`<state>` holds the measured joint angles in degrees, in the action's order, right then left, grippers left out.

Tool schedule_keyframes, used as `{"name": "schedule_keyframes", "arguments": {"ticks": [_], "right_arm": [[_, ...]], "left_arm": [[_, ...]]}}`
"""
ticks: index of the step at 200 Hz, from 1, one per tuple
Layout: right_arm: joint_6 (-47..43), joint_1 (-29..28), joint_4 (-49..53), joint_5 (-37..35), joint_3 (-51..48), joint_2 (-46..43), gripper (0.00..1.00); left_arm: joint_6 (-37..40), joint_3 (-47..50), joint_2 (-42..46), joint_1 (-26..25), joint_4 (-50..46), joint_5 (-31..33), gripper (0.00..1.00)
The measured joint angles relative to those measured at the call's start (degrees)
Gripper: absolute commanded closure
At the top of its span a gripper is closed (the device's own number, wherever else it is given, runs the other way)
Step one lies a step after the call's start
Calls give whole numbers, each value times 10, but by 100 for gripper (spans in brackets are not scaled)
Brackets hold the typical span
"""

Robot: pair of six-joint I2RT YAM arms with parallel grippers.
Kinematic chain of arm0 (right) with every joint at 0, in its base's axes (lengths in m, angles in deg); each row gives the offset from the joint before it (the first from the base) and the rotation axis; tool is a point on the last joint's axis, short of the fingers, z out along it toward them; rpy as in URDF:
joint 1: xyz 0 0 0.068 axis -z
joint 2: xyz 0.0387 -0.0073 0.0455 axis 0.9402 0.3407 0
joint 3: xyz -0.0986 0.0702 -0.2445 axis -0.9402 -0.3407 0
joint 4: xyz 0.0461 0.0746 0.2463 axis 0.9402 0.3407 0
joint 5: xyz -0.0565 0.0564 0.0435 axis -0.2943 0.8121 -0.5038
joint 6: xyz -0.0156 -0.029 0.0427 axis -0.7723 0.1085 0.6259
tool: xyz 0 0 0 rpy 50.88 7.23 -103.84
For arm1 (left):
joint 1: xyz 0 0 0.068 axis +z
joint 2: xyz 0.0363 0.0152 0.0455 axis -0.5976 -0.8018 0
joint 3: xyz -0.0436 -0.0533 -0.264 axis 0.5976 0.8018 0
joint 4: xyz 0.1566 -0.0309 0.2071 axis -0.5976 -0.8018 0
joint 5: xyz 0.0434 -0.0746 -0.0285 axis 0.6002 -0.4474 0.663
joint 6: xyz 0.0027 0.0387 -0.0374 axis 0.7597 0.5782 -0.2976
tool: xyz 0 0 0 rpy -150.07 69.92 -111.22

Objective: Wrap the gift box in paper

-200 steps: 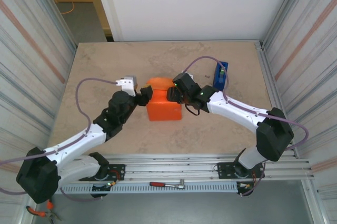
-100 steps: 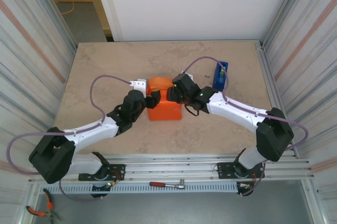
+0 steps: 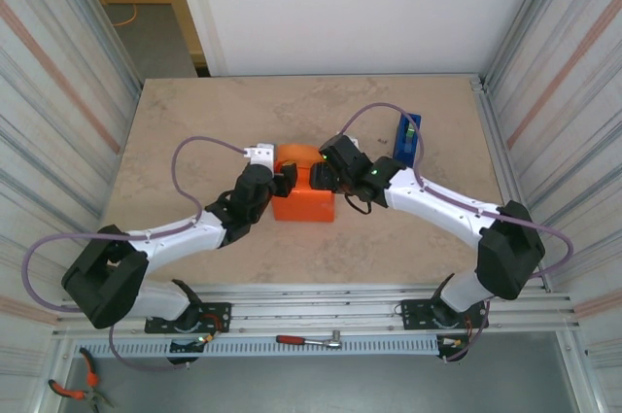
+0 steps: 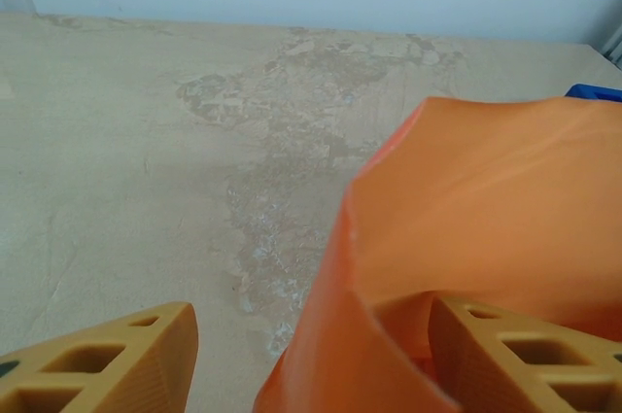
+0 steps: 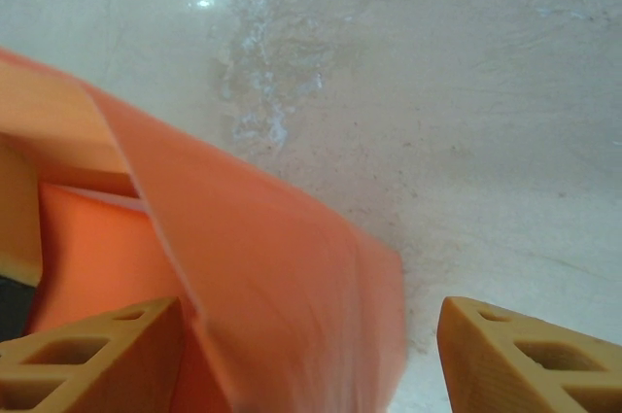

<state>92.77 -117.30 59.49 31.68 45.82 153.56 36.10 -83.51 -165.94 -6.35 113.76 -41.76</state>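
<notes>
The orange paper [image 3: 306,203] sits folded into a boxy bundle in the middle of the table [image 3: 194,131]. The left claw [image 3: 285,181] and right claw [image 3: 320,176] flank its top, each with fingers apart and a loose paper flap between them. A blue tape dispenser [image 3: 408,139] stands beside the right arm. A wrench [image 3: 309,339] lies on the front rail.

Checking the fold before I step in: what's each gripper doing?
Left gripper: open, paper between its fingers, not pinched.
Right gripper: open, paper between its fingers, not pinched.
</notes>
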Motion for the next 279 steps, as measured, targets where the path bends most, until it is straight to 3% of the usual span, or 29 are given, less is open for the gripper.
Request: {"name": "schedule_keyframes", "arguments": {"ticks": [14,29,37,54,78,82,91,99,105,114,139,143,146,150,154,167,216,248,279], "right_arm": [[-4,1,14,1,2,-7,38],[-11,4,22,1,6,-10,54],[-13,5,24,1,8,-10,65],[-17,7,26,2,12,-10,100],[-21,9,34,5,24,-8,100],[-21,9,36,6,27,-7,88],[-21,9,39,6,31,-4,50],[-21,11,40,7,35,-2,42],[-22,12,40,8,38,-2,53],[-26,15,40,8,41,-1,100],[-28,23,41,12,44,-1,100],[-32,23,41,12,44,-1,90],[-30,23,41,12,44,-1,78],[-31,24,42,12,44,-1,53],[-30,24,42,12,44,-1,40],[-30,26,42,12,44,-1,22],[-19,24,34,12,31,-7,17],[-5,16,31,12,14,-1,20],[3,10,11,0,8,12,24]], "left_arm": [[0,0,0,-3,0,7,37],[0,0,0,-6,0,13,37],[0,0,0,-7,0,15,37],[0,0,0,-9,0,21,38],[-1,0,0,-12,0,28,39],[-2,0,0,-12,0,29,39],[-2,0,0,-13,0,31,39],[-2,0,0,-13,0,33,39],[-2,0,0,-13,-2,34,39],[-2,0,0,-13,-2,35,39],[-2,0,0,-13,-2,36,40],[-3,0,0,-13,-2,36,40],[-4,0,0,-13,-2,37,40],[-4,0,0,-13,-2,37,40],[-5,0,0,-14,-2,37,40],[-6,0,0,-16,-2,38,40],[-9,0,0,-17,-4,41,41],[-10,0,0,-17,-4,43,40],[-6,-5,11,-15,-32,37,34]]}}
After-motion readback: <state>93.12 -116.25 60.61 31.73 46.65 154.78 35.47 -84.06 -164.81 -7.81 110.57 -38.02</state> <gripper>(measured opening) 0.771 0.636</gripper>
